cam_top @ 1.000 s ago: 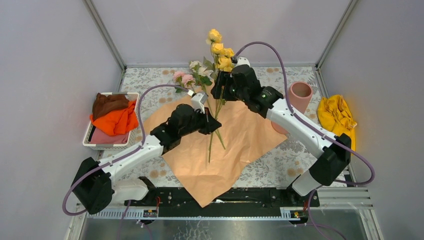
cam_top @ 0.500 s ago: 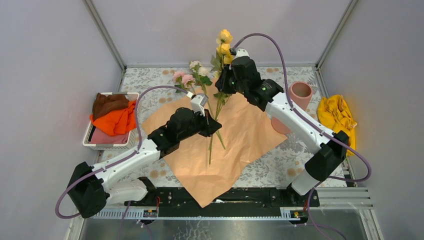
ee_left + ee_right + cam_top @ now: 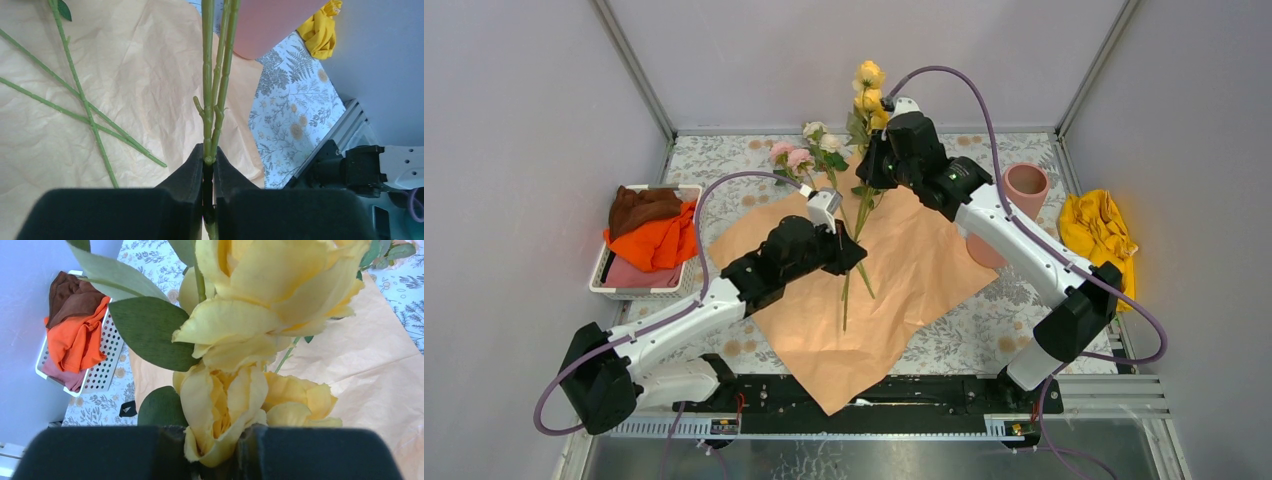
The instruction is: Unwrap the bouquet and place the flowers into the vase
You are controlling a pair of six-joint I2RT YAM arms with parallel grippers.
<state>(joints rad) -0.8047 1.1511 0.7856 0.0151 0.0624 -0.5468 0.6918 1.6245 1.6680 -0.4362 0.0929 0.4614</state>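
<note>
Above the spread wrapping paper [image 3: 914,285], the yellow flowers [image 3: 869,88] are held upright at two levels. The left pincer [image 3: 209,160] is clamped shut on the lower stems [image 3: 207,100]. The right pincer [image 3: 215,437] is drawn narrow around the cluster just under the blooms. A two-point hold is presumably used so the long stems are kept straight and steerable.

The vase [image 3: 1034,200] is stood upright at the paper's right edge. Nothing is seen in it, and it is well apart from the stem ends. Pink and white flowers [image 3: 799,152] are laid at the paper's far edge, with their stems across the sheet.

The white tray [image 3: 639,292] at the left of the worktop [image 3: 984,340] is filled with orange, brown and pink cloths [image 3: 659,240]. A yellow cloth [image 3: 1099,230] is bunched right of the vase.
</note>
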